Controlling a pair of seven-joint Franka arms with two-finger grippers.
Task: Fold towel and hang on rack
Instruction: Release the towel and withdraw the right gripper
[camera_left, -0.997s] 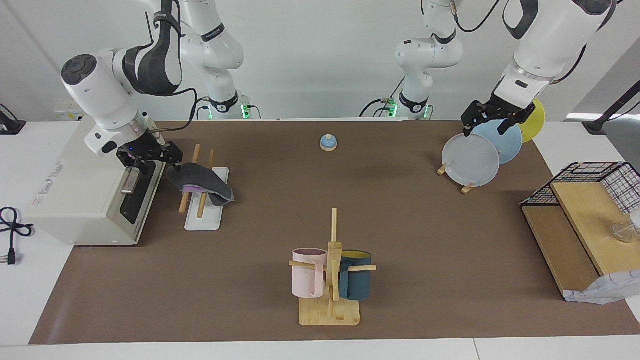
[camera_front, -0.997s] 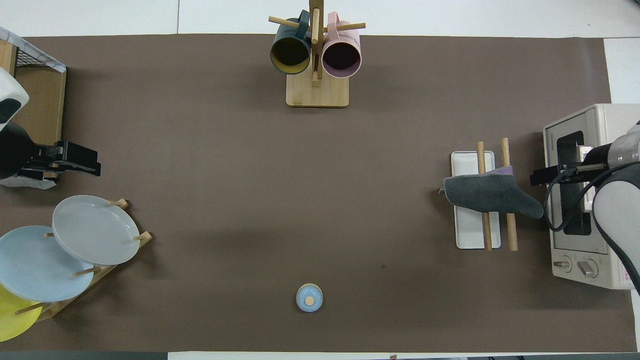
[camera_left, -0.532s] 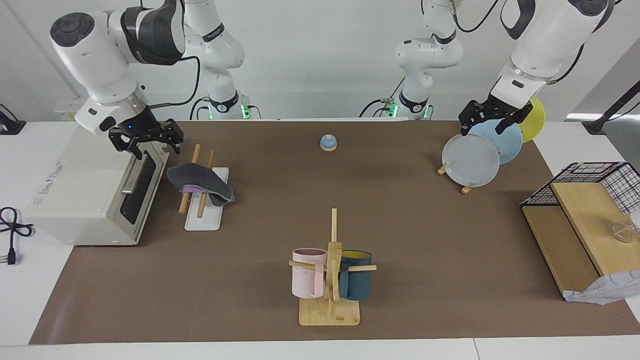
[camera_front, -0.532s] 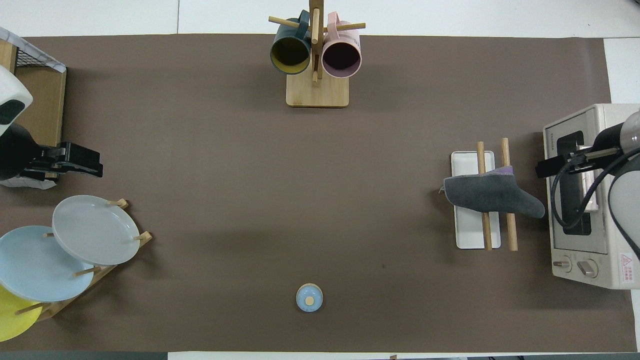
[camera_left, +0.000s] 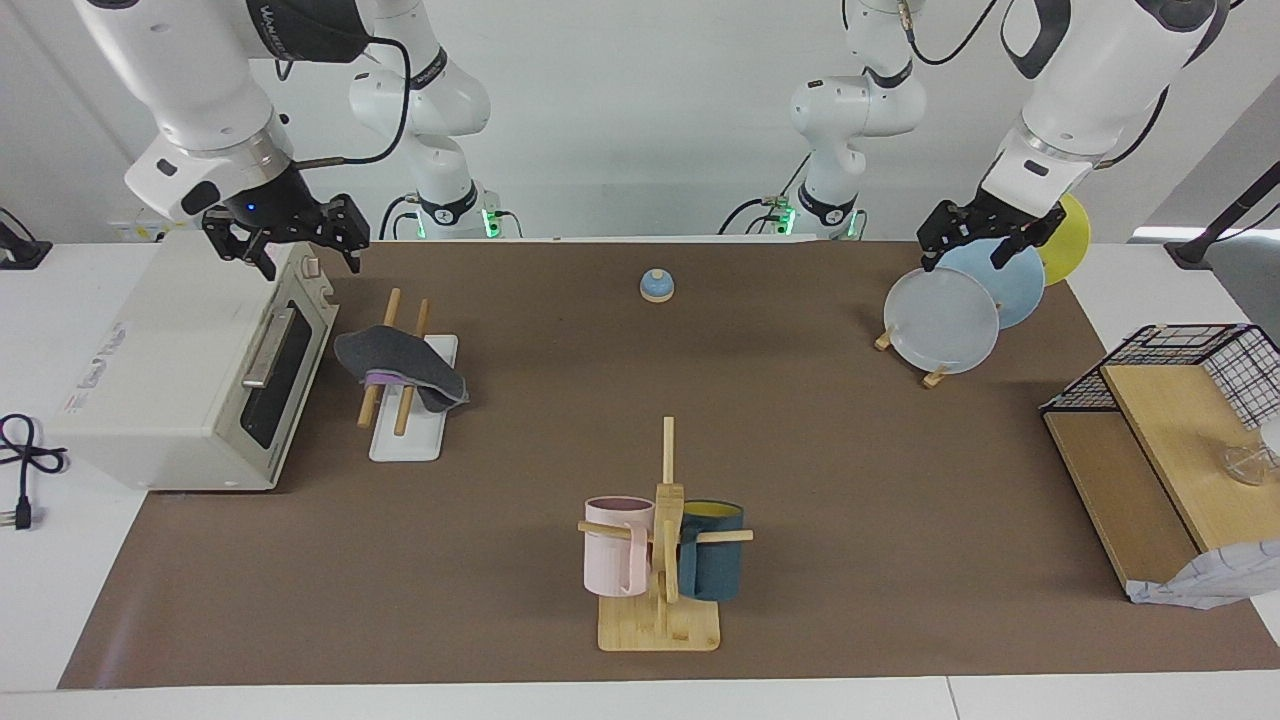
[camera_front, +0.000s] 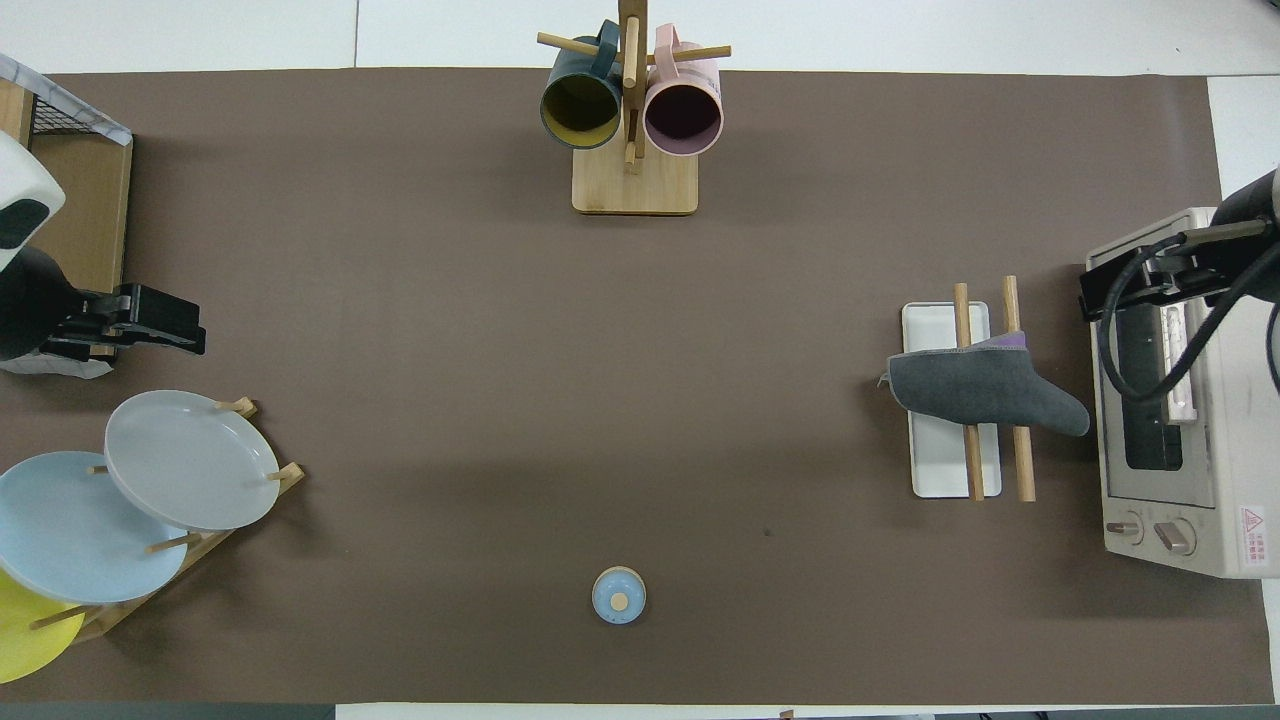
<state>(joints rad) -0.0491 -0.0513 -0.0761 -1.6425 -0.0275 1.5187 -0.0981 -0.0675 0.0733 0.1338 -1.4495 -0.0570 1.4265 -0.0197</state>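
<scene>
The landmark is the rack (camera_left: 405, 395), at the right arm's end of the table. The folded towel (camera_left: 398, 366) is draped across both rack rods, grey face outward, with a purple edge showing. Beside the rack stands the oven (camera_left: 190, 375). The right gripper (camera_left: 288, 252) hangs over the oven, jaws wide, holding nothing. The left gripper (camera_left: 982, 242) waits well apart from the rack, over the plates (camera_left: 942, 318), jaws wide and empty. The mug tree (camera_left: 662, 545) stands farther from the robots than the rack.

A robotics lab staged as a kitchen: white robot arms (camera_left: 860, 110) bolted at a white bench (camera_left: 620, 700) covered by a brown mat (camera_left: 800, 420), bare white walls.
</scene>
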